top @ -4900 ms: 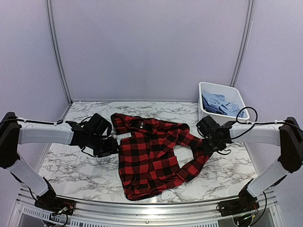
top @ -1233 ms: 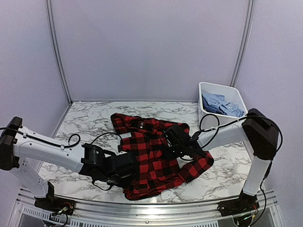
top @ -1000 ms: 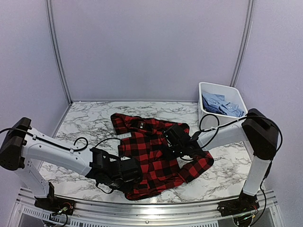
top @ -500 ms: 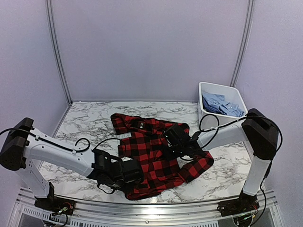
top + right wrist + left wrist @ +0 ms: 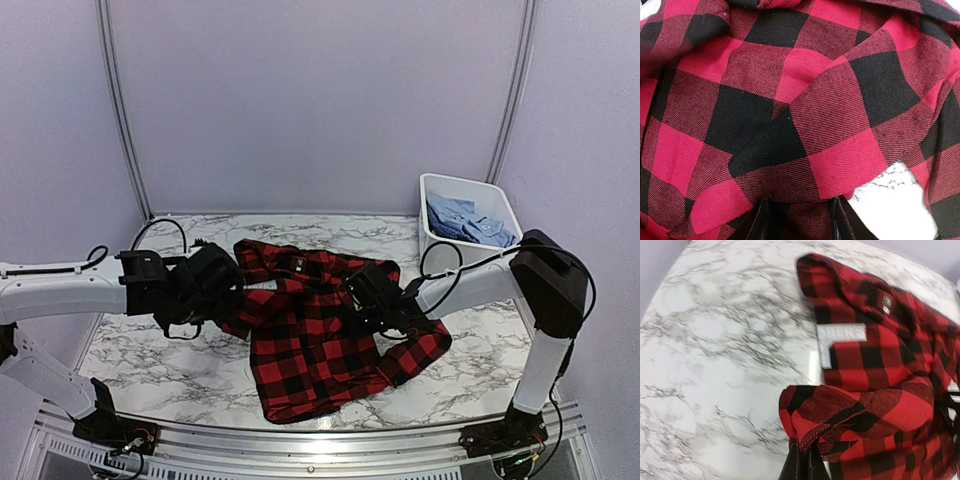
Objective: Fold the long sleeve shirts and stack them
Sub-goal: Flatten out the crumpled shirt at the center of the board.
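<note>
Your left gripper (image 5: 802,462) is clamped tight on a bunched fold of the red-and-black flannel shirt (image 5: 310,345), held up over the garment's left edge, near the collar. The rest of the shirt lies spread across the middle of the marble table (image 5: 150,365). Your right gripper (image 5: 799,220) presses down into the shirt's centre, fingers apart with flannel between them; you cannot tell whether it pinches. Light blue shirts (image 5: 465,222) sit in the white tub (image 5: 432,185) at the right rear.
</note>
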Motion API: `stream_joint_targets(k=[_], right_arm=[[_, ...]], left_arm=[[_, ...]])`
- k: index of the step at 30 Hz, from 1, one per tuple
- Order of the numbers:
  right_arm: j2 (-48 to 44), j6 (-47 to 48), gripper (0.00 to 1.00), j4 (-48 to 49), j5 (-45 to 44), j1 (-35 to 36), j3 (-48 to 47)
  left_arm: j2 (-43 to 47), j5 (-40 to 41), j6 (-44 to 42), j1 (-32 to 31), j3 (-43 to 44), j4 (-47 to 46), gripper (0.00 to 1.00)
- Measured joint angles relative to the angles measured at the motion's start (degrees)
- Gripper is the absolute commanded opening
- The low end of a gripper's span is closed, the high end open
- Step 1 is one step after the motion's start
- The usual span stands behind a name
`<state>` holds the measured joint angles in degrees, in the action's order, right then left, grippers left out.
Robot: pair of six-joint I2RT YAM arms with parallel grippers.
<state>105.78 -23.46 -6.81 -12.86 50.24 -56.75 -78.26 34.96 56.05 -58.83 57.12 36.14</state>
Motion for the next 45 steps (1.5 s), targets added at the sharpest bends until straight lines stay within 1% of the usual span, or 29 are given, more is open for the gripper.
stream_joint_targets(k=[2, 5, 10, 14, 17, 19, 22, 26, 34, 38, 45], right_arm=[[0.0, 0.0, 0.40, 0.0, 0.0, 0.0, 0.0], [0.0, 0.0, 0.40, 0.0, 0.0, 0.0, 0.0], [0.0, 0.0, 0.40, 0.0, 0.1, 0.0, 0.0], [0.0, -0.1, 0.40, 0.0, 0.1, 0.2, 0.0], [-0.1, -0.3, 0.41, 0.0, 0.1, 0.8, 0.0], [-0.2, -0.3, 0.41, -0.2, 0.2, 1.0, 0.0], [-0.4, -0.3, 0.41, -0.8, 0.4, 1.2, 0.0], [-0.8, -0.3, 0.42, -1.8, 0.6, 1.3, 0.0], [-2.5, -0.1, 0.44, -6.5, 0.8, 1.4, 0.0], [-2.5, 0.5, 0.46, -7.4, 0.8, 1.4, -0.3], [-1.0, 1.9, 0.46, -7.1, 1.3, 0.8, -1.8]], left_arm=[[1.2, 1.4, -1.9, 5.0, 0.1, 0.2, 0.00], [1.7, 2.1, -5.6, 15.2, 0.9, 0.1, 0.00], [1.0, 0.2, -11.8, 32.1, 4.4, -2.3, 0.00], [-3.6, -3.3, -15.1, 43.0, 9.2, -5.7, 0.00], [-10.4, -7.0, -17.1, 49.2, 13.5, -7.9, 0.00], [-13.3, -8.4, -17.9, 52.0, 15.5, -8.2, 0.00], [-20.1, -11.1, -19.6, 54.9, 22.0, -8.5, 0.00], [-26.4, -13.6, -20.9, 57.0, 30.4, -8.7, 0.00], [-32.6, -14.5, -22.8, 58.3, 42.6, -6.3, 0.00], [-35.6, -15.3, -23.5, 59.5, 49.7, -3.8, 0.00], [-42.5, -16.0, -24.5, 60.6, 62.6, 0.7, 0.00]])
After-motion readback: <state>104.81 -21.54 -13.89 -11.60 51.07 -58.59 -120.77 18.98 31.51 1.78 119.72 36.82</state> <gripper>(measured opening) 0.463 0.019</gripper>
